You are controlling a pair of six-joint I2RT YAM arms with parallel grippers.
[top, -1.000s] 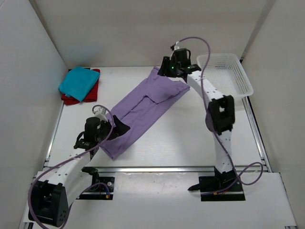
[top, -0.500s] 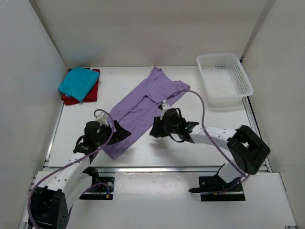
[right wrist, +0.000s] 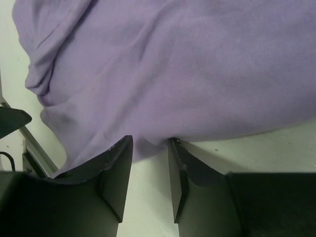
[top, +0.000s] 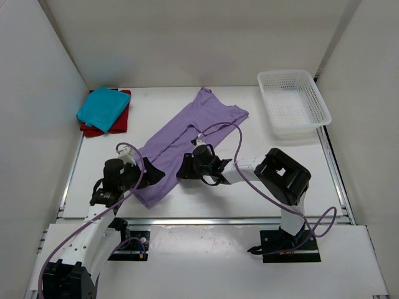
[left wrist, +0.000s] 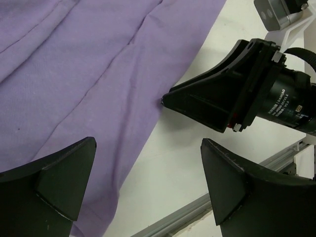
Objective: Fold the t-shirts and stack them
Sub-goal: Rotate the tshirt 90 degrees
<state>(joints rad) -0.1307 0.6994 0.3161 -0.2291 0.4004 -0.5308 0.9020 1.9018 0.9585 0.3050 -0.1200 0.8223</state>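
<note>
The lavender t-shirt (top: pixel 187 134) lies flat and diagonal across the table, folded lengthwise. My right gripper (top: pixel 182 169) sits low at its near right edge. In the right wrist view its jaws (right wrist: pixel 149 139) stand a narrow gap apart, with the lavender cloth (right wrist: pixel 177 69) edge at the tips and bare table between the fingers. My left gripper (top: pixel 156 172) hovers wide open over the shirt's near end. Its wrist view shows the gripper (left wrist: pixel 148 143) above the cloth (left wrist: pixel 89 74) edge, facing the right gripper (left wrist: pixel 165 101). The teal t-shirt (top: pixel 103 107) lies folded on the red t-shirt (top: pixel 93 129) at the far left.
A white lattice basket (top: pixel 293 103) stands at the far right corner. White walls close in the table on three sides. A metal rail (top: pixel 206 219) runs along the near edge. Purple cables loop off both arms.
My right arm swung from the shirt's far collar end down to its near right edge, and its jaws closed slightly. The shirt's top now lies spread flat. The left arm drew back a little.
</note>
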